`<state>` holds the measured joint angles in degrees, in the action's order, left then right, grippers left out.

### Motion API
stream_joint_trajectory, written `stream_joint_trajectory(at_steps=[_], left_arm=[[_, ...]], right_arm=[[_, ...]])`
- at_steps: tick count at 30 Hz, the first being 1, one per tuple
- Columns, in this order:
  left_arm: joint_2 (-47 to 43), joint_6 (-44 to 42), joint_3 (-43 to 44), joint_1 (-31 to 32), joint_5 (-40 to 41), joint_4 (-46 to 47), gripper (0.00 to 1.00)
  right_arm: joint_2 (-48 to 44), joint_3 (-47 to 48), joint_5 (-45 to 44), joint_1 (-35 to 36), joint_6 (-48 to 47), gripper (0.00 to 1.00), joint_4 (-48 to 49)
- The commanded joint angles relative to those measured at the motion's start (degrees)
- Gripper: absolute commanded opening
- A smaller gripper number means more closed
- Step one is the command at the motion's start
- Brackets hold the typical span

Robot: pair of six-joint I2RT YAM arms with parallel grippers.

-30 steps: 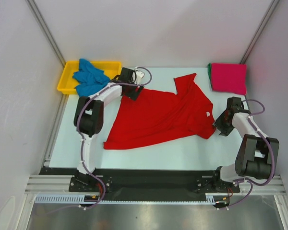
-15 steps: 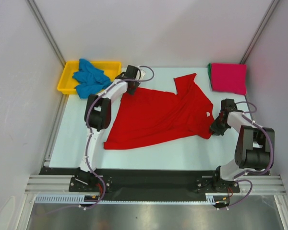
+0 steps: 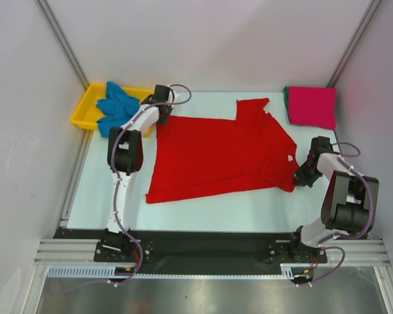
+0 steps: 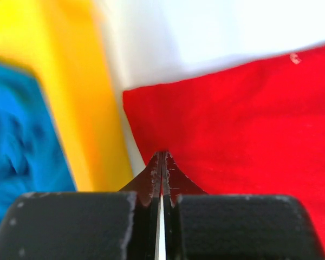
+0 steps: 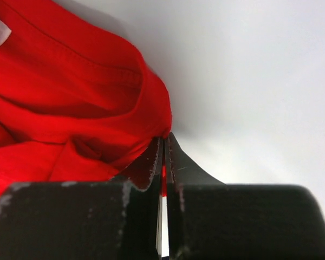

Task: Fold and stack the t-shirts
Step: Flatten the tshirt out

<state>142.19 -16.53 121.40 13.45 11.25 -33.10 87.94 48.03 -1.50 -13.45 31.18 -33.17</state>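
The red t-shirt [image 3: 216, 157] lies spread across the centre of the desk [image 3: 203, 209]. The left end effector [image 3: 159, 121], fingers pressed together, pinches the shirt's upper-left corner, just beside the yellow tray [image 3: 78, 116] that holds the blue t-shirt [image 3: 116, 108]. The right end effector [image 3: 302, 178], likewise pressed together, pinches the shirt's right edge. The magenta t-shirt [image 3: 312, 106] lies folded at upper right, a green edge [image 3: 286, 101] showing along its left side

Three shirts are in plain view: one red shirt [image 3: 216, 154], one blue shirt [image 3: 114, 108], one pink shirt [image 3: 312, 106]. One green edge [image 3: 286, 98] peeks beside the pink one. One yellow tray [image 3: 85, 112]. One table [image 3: 209, 209]. Two grippers: left gripper [image 4: 162, 157], right gripper [image 5: 163, 138].
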Motion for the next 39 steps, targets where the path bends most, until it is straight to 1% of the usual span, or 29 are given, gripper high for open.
stream_joint_trajectory(at_steps=[1,5,8,9,10,12,13,14,15,16,17,18,19,20,21,23,24,25,26,28,29,30,31,32,33,35,36,38,39], left_arm=[[1.07,-0.96,2.17,-2.64,4.05,0.58,0.0],[1.42,-0.69,3.75,-2.64,3.26,0.5,0.0],[0.99,-0.6,3.75,-2.29,1.24,0.93,0.0],[0.81,-0.86,3.23,-2.12,0.37,1.2,0.0],[0.55,-1.13,2.96,-2.03,-0.25,1.37,0.0],[-0.68,-1.66,2.44,-1.76,-4.9,0.85,0.0],[-1.38,-1.66,2.0,-1.76,-6.48,0.67,0.01],[-2.35,-1.66,1.39,-1.42,-8.76,0.76,0.05],[-4.53,-1.66,-0.01,-1.32,-10.7,0.76,0.1],[-6.03,-2.09,-0.64,-1.24,-12.98,0.67,0.24],[-7.35,-2.01,-1.34,-0.89,-14.66,0.58,0.32],[-10.06,-2.01,-2.39,-0.8,-18.33,0.06,0.41],[-11.31,-1.92,-2.75,-0.62,-19.93,-0.47,0.55],[-12.54,-1.92,-3.19,-0.36,-22.21,-1.69,0.58],[-15.16,-2.27,-4.06,-0.27,-25.97,-2.31,0.64],[-17.98,-2.45,-5.55,0.17,-29.07,-3.63,0.67],[-19.31,-2.71,-7.74,0.26,-30.39,-4.16,0.68],[-22.36,-3.32,-9.07,0.26,-34.23,-4.86,0.68],[-23.87,-4.11,-10.65,0.52,-36.27,-6.69,0.67],[-27.47,-9.46,-16.0,0.96,-42.67,-10.03,0.63],[-30.89,-12.18,-18.02,1.48,-44.62,-14.92,0.62],[-33.1,-15.34,-22.74,1.92,-45.95,-17.67,0.61],[-34.95,-21.72,-25.84,2.54,-46.75,-20.22,0.61],[-39.4,-24.83,-29.43,4.02,-46.67,-23.81,0.61],[-41.19,-29.56,-37.13,4.65,-45.97,-24.89,0.63],[-46.01,-32.15,-44.03,6.05,-43.26,-26.48,0.64],[-47.17,-33.81,-49.46,6.23,-42.54,-26.92,0.69],[-49.19,-35.57,-53.88,6.5,-40.35,-27.8,0.71],[-50.94,-36.63,-58.17,6.67,-38.86,-27.28,0.74]], right_arm=[[-0.93,-0.22,-5.62,-1.31,-2.61,0.0,-5.67],[-1.72,-0.39,-6.41,-1.75,-3.14,0.0,-8.13],[-3.12,-0.74,-7.73,-2.54,-3.32,0.14,-9.63],[-3.56,-0.66,-7.73,-2.98,-3.49,0.27,-9.81],[-4.26,-0.48,-7.56,-3.16,-3.75,0.33,-9.98],[-5.23,1.26,-7.12,-2.81,-4.63,0.47,-10.16],[-5.85,2.41,-7.03,-2.55,-5.16,0.49,-10.77],[-7.24,3.64,-7.29,-1.06,-6.47,0.52,-11.13],[-7.69,5.04,-9.47,-0.27,-6.92,0.56,-11.91],[-8.13,8.36,-10.19,0.44,-7.44,0.57,-13.31],[-8.75,9.87,-10.63,1.05,-8.32,0.57,-14.02],[-8.93,11.37,-11.24,2.28,-8.68,0.57,-14.73],[-9.28,13.21,-11.33,3.16,-9.2,0.57,-15.6],[-9.54,13.84,-11.68,4.13,-9.38,0.57,-15.79],[-9.98,14.11,-11.86,7.01,-9.82,0.56,-15.87],[-10.07,13.85,-10.73,9.83,-10.08,0.54,-15.35],[-9.9,13.5,-9.15,11.15,-9.91,0.52,-15.35],[-9.55,12.97,-6.96,12.47,-10.26,0.52,-14.3],[-9.19,11.75,-4.59,12.57,-10.35,0.52,-13.95],[-7.53,10.34,-1.24,12.49,-10.43,0.53,-13.51],[-7.0,9.02,-0.88,12.4,-10.52,0.54,-13.42],[-6.65,8.4,-0.61,12.4,-10.61,0.55,-13.33],[-6.21,7.79,0.26,12.14,-11.22,0.56,-12.8],[-6.12,7.17,0.96,11.53,-11.23,0.57,-12.62],[-5.94,6.03,2.8,11.17,-11.31,0.6,-12.28],[-5.41,5.06,3.95,10.64,-11.75,0.61,-10.96],[-5.33,4.19,5.0,10.55,-12.19,0.61,-10.26],[-4.28,3.13,5.8,10.2,-13.07,0.61,-7.8],[-3.49,2.25,6.15,9.68,-13.25,0.6,-6.57]])
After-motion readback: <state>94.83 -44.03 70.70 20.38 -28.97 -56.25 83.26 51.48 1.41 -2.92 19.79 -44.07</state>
